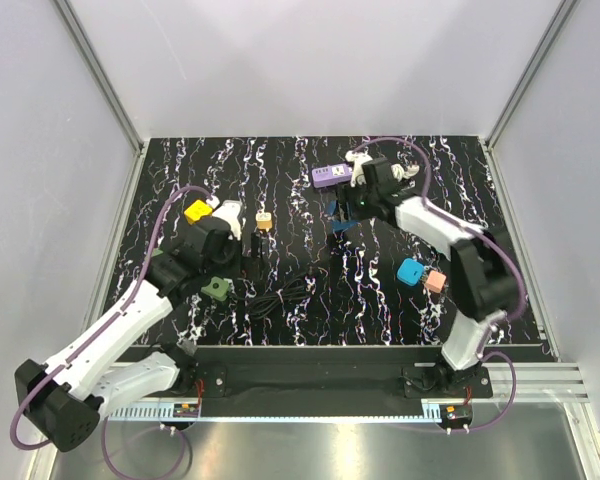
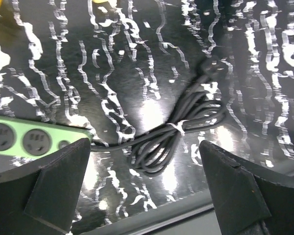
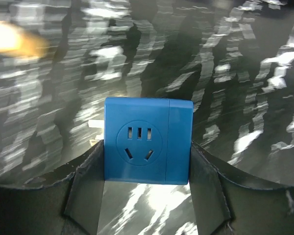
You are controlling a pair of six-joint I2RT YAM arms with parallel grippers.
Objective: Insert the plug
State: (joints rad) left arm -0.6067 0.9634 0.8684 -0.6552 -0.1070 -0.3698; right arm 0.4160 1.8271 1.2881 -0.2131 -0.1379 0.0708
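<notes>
So the right pincer point(image 3: 147, 169) is clamping the blue adapter point(image 3: 147, 132), one finger pressing on each flank. The socket face is looking straight at the wrist cam and a couple of pale prongs are sticking out of its left side. In the top view it's sitting toward the back right of the surface point(image 1: 280, 170), near a purple block point(image 1: 332, 176), on the side closer to the arm bases. I can't tell whether the adapter is touching the surface or hanging just above it. The left pincer point(image 2: 144, 147) is hanging wide apart with nothing in it, and a tied-up black cord point(image 2: 169, 134) is lying on the surface below the gap between its fingers. A pale green strip point(image 2: 24, 139) is poking in at the left edge of that view. A teal cube point(image 1: 410, 270) and a peach one point(image 1: 435, 281) are sitting well apart from the adapter.
</notes>
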